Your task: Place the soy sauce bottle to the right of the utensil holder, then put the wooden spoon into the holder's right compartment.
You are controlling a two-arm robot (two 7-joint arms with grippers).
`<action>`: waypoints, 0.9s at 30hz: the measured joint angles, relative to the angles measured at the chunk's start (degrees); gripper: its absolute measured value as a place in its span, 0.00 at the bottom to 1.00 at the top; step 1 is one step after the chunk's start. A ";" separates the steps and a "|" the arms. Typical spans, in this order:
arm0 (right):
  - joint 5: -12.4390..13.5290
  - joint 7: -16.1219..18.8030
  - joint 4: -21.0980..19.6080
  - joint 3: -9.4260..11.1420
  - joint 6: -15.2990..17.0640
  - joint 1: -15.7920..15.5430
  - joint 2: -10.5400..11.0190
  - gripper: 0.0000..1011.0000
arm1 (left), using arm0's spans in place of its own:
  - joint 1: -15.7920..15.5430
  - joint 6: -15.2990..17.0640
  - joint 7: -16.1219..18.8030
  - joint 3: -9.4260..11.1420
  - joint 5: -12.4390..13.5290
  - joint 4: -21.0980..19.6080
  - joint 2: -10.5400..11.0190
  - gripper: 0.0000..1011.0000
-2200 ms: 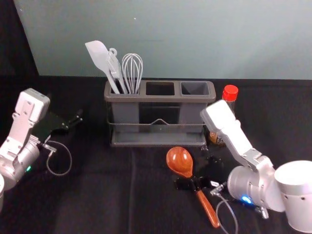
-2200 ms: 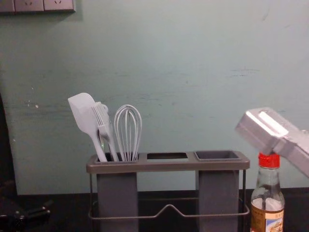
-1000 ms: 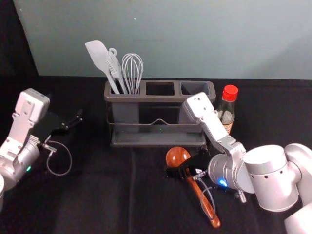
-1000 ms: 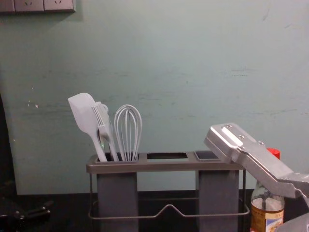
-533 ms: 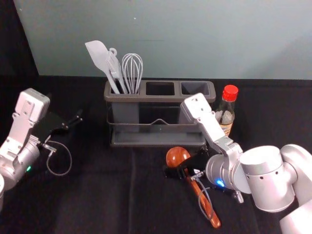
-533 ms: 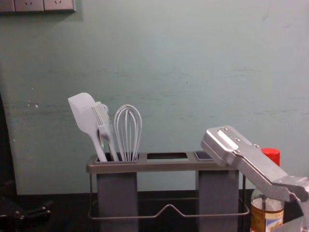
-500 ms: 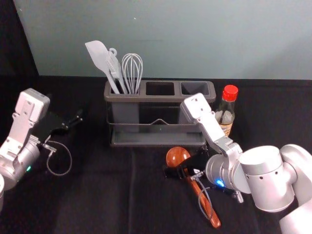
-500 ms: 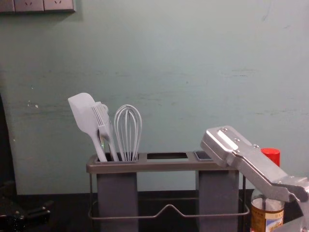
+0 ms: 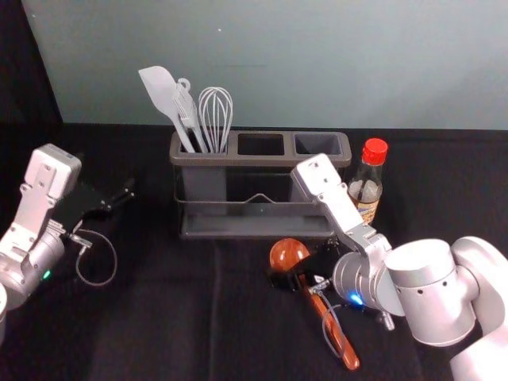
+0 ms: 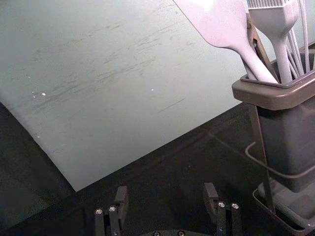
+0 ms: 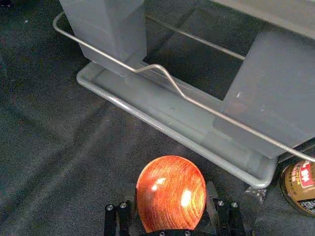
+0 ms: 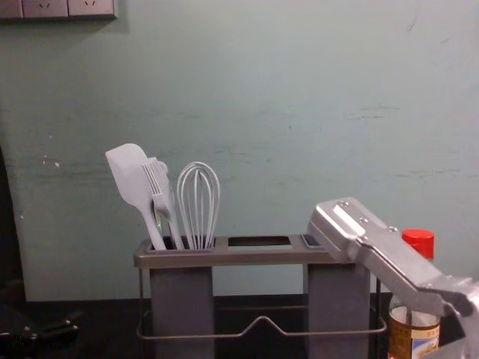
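Note:
The utensil holder (image 9: 260,161) stands at the middle back, and the soy sauce bottle (image 9: 370,178) is upright just right of it. The wooden spoon (image 9: 341,343) lies on the table before the holder, bowl toward it. My right gripper (image 9: 290,281) is low over the spoon's bowl. In the right wrist view, the right gripper (image 11: 170,209) is open, its fingers on either side of the spoon's bowl (image 11: 171,191). My left gripper (image 9: 127,194) is parked left of the holder; in the left wrist view, the left gripper (image 10: 166,196) is open with nothing between its fingers.
A spatula (image 9: 163,95), a brush and a whisk (image 9: 216,115) stand in the holder's left compartment. In the chest view, my right arm (image 12: 374,250) crosses in front of the holder's right end and part of the bottle (image 12: 414,336). A wall rises behind the table.
My right gripper has moved left and slightly forward along the spoon, then only crept left. The forearm no longer covers most of the bottle in the head view. The left arm has stayed still.

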 joint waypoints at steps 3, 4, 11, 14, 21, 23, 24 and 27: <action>-0.34 0.41 -1.01 0.26 -0.03 -0.28 0.12 0.83 | 0.00 0.00 0.00 0.00 0.00 0.00 0.00 0.99; -0.46 0.70 -1.95 0.35 0.01 -0.49 0.33 0.83 | 0.00 0.00 0.00 0.00 0.00 0.00 0.00 0.99; -0.65 4.72 -8.61 0.20 0.09 -1.56 3.86 0.83 | 0.00 0.00 0.00 0.00 0.00 0.00 0.00 0.99; -0.28 7.99 -11.26 -0.24 -0.45 -1.72 6.29 0.83 | 0.00 0.00 0.00 0.00 0.00 0.00 0.00 0.99; 0.98 14.39 -16.61 0.36 -6.69 -3.71 11.18 0.83 | 0.00 0.00 0.00 0.00 0.00 0.00 0.00 0.99; 1.47 14.72 -17.33 1.24 -9.23 -4.75 11.58 0.83 | 0.00 0.00 0.00 0.00 0.00 0.00 0.00 0.99; 2.05 14.67 -17.94 2.37 -12.24 -5.93 11.77 0.83 | 0.00 0.00 0.00 0.00 0.00 0.00 0.00 0.99; 3.30 13.73 -18.91 4.81 -19.26 -8.77 11.77 0.83 | 0.00 0.00 0.00 0.00 0.00 0.00 0.00 0.99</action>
